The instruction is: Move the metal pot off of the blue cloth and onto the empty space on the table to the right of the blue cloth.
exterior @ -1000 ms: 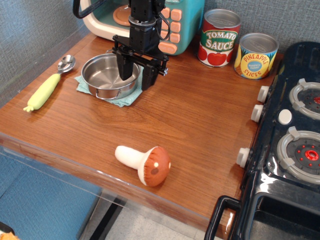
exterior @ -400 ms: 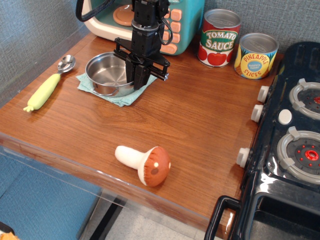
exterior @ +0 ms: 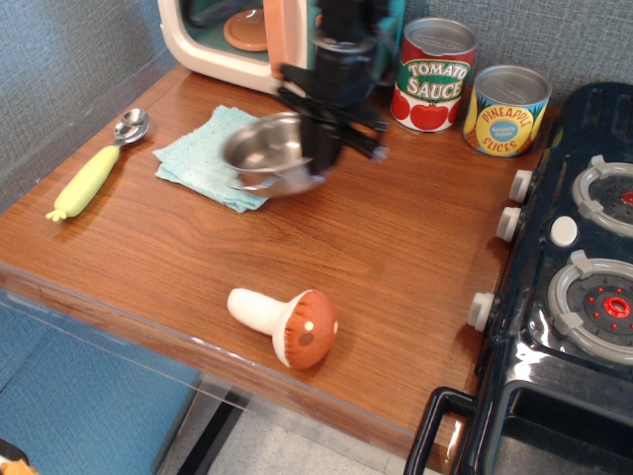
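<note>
Surface: brown wood-grain table (exterior: 396,247), grey wall behind, black toy stove (exterior: 564,287) at the right edge.
Gripper: black gripper (exterior: 321,163) pointed down, fingers pressed together on the right rim of the metal pot (exterior: 267,153).
Pot position: tilted and motion-blurred; its left part is seen over the right edge of the blue cloth (exterior: 210,156), the rest over bare wood.
Pot appearance: one, shallow, round, shiny steel.
Cloth: one, teal, textured, mostly uncovered.
Counts: two cans (exterior: 470,89), one spoon (exterior: 99,168), one toy mushroom (exterior: 287,325), two toy appliances (exterior: 247,35).
Open room: bare wood is noted between cloth and stove.
</note>
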`<act>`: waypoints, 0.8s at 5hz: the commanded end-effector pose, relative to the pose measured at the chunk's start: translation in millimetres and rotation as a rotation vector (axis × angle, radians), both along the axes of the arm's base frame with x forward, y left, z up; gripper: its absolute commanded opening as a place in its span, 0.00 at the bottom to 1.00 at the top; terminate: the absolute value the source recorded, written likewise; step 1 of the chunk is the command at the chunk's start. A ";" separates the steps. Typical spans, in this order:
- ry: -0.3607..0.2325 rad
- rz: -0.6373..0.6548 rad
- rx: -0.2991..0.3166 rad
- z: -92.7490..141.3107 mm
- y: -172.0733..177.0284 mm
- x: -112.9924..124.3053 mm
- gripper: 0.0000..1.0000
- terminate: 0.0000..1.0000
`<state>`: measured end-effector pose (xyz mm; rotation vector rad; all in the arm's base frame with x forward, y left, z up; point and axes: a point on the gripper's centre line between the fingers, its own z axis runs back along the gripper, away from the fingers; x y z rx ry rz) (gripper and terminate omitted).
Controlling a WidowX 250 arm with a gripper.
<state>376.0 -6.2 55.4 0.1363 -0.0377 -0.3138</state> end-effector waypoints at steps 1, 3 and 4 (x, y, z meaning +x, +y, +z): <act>-0.054 -0.138 0.016 10.6 -52.7 0.1 0.00 0.00; -0.007 -0.155 0.022 -4.4 -58.6 1.3 1.00 0.00; -0.029 -0.151 0.009 13.1 -55.2 -4.3 1.00 0.00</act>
